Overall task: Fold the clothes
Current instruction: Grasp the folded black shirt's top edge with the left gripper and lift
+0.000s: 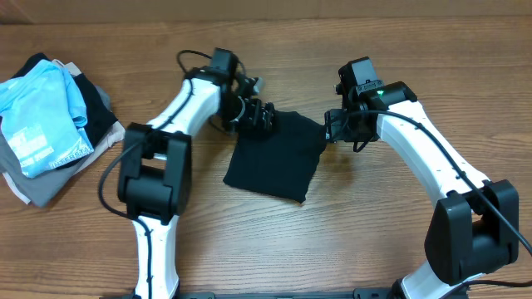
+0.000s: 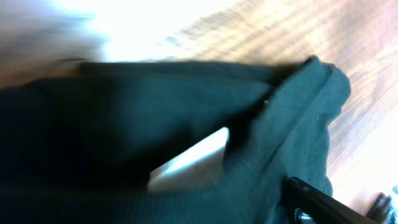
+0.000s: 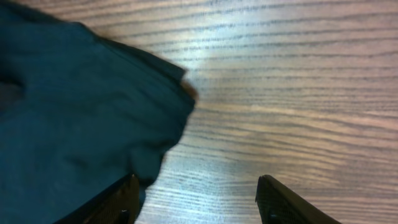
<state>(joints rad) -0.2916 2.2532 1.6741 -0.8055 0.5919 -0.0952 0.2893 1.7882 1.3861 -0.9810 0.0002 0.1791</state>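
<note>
Though our right tool [image 3: 198, 200] gapes beside the black folded cloth garment [image 1: 278, 162], we cannot tell whether the left tool, wide open at its corner, is closing.

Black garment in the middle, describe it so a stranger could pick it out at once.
On the wooden table, look at the middle, between the left gripper and the right gripper. The black garment lies there flat as a rough square. It is alone and plain black, while the other clothes sit heaped in a pile at the left, topped with light blue.
</note>
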